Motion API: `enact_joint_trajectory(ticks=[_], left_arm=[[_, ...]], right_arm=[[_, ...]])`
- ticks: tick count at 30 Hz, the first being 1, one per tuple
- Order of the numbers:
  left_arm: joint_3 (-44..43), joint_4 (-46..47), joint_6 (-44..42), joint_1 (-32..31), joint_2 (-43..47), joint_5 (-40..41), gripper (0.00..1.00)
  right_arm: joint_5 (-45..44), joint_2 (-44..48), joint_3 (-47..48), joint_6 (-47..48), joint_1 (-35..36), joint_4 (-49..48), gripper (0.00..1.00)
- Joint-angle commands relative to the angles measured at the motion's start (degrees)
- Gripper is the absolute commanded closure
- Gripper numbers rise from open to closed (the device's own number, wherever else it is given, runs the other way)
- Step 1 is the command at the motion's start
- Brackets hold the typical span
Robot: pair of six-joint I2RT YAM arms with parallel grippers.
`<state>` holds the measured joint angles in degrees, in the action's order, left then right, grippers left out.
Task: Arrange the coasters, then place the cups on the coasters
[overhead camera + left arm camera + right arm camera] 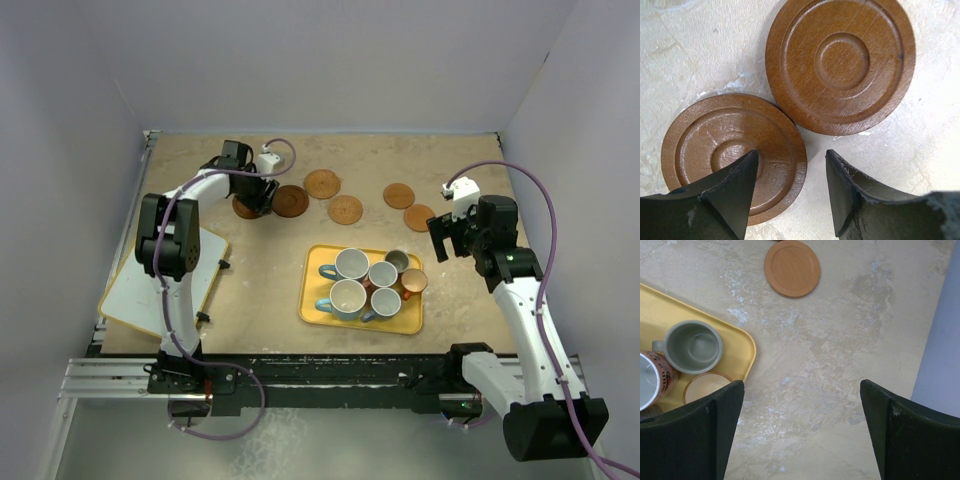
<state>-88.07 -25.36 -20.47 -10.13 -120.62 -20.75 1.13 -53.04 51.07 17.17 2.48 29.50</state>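
Note:
Six brown coasters lie along the far half of the table: one (243, 209) partly under my left gripper (258, 195), then others (291, 201), (322, 183), (345, 209), (399, 195), (419, 217). In the left wrist view two coasters (840, 62), (720, 145) lie flat and almost touch. My left gripper (792, 155) is open. One finger is over the nearer disc and the other over bare table beside its rim. The cups, among them a large blue-handled one (351, 264), a grey one (693, 346) and an orange-brown one (413, 282), stand together on the yellow tray (318, 262). My right gripper (447, 240) (801, 385) hangs open and empty right of the tray.
A white board (175, 275) lies at the left edge beside the left arm. The yellow tray's corner (747, 347) is just left of my right gripper, and one coaster (792, 268) lies ahead of it. Walls close in the table at the back and on both sides.

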Motion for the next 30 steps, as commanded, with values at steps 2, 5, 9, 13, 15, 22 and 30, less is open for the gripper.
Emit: enact_joint_trajectory(ticks=[2, 5, 9, 13, 15, 22, 30], left_arm=[[-3.5, 1.71, 0.69, -1.82, 6.18, -3.31, 0.45], [-4.99, 2.34, 0.38, -4.08, 6.61, -3.35, 0.44], [-7.5, 2.43, -0.73, -7.48, 5.53, -3.34, 0.43], [-11.46, 2.41, 0.2, -10.26, 2.17, -3.74, 0.42], [-13.62, 2.1, 0.49, -11.73, 0.28, -3.85, 0.42], [-19.58, 0.8, 2.03, -17.17, -6.2, -5.6, 0.46], [-22.41, 0.36, 3.8, -21.92, -12.08, -5.3, 0.48]], right_arm=[[-0.29, 0.15, 0.44, 0.43, -0.31, -0.78, 0.0], [-0.41, 0.73, 0.27, 0.31, -0.29, -1.19, 0.0], [0.44, 0.47, 0.36, 0.49, -0.28, -0.88, 0.0], [0.63, 0.3, 0.44, 0.48, -0.33, -0.67, 0.0], [0.72, 0.43, 0.43, 0.56, -0.29, -0.67, 0.0], [0.56, 0.24, 0.26, 0.52, -0.3, -0.67, 0.0], [0.22, 0.28, 0.19, 0.66, -0.28, -0.67, 0.0]])
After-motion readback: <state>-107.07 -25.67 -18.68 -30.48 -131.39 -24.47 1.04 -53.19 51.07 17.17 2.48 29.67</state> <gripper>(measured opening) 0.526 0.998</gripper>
